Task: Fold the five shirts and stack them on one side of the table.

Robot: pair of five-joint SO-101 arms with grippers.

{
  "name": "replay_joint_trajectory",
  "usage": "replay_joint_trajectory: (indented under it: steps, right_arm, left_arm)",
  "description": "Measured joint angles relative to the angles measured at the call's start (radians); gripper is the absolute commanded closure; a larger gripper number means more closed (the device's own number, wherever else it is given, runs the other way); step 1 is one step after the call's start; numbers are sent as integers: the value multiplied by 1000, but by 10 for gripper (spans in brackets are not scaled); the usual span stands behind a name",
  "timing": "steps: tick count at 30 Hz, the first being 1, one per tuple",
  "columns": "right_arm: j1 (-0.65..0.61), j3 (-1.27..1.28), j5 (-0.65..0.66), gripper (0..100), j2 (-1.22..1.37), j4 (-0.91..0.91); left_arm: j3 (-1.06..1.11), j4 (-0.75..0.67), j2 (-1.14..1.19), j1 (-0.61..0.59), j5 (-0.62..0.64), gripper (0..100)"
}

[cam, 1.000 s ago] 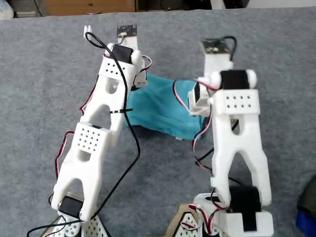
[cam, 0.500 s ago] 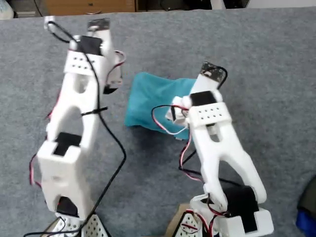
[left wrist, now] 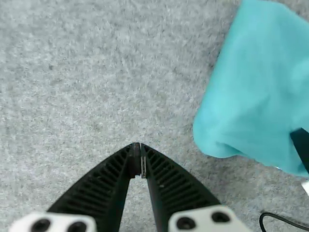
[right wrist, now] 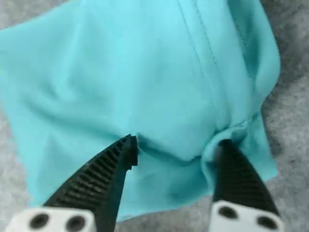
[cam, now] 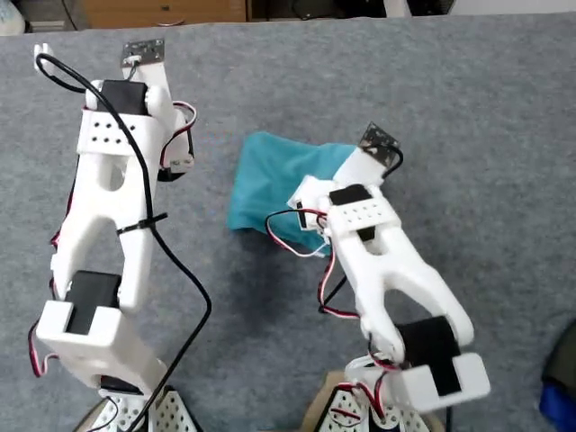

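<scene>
High view: left arm swung off the shirt, right arm kept over it

Within approx. 1 sec the left arm has been swung away toward the table's left side. The left gripper (left wrist: pixel 137 151) is now held over bare cover, jaws pressed together w/ nothing in them. The teal shirt (cam: pixel 270 180) has been left mid-table, btwn the arms, as a rumpled, roughly folded packet. The right gripper (right wrist: pixel 177 145) has been lowered over its right part, jaws apart, cloth bunched btwn the tips but not pinched. The shirt is judged about to be gripped; moving the shirt to one side is still to be done. The table is covered w/ grey felt-like cloth (cam: pixel 468 99). Wooden furniture (cam: pixel 162 11) is seen beyond the far edge, and a dark-blue object (cam: pixel 560 382) at the near-right edge.
</scene>
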Motion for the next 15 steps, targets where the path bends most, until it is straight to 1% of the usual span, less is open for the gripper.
replay_joint_trajectory:
  steps: [3,6,10,15]
  right_arm:
    - [21,0,0,893,43,-5]
    - [51,0,6,998,54,-5]
    - [89,0,81,995,55,-5]
    - [153,-9,133,994,46,-5]
  left_arm:
    - [0,-2,-25,0,0,981]
    - [2,-2,-41,0,0,981]
    - [6,-2,-40,0,0,981]
    - [9,-2,-41,0,0,981]
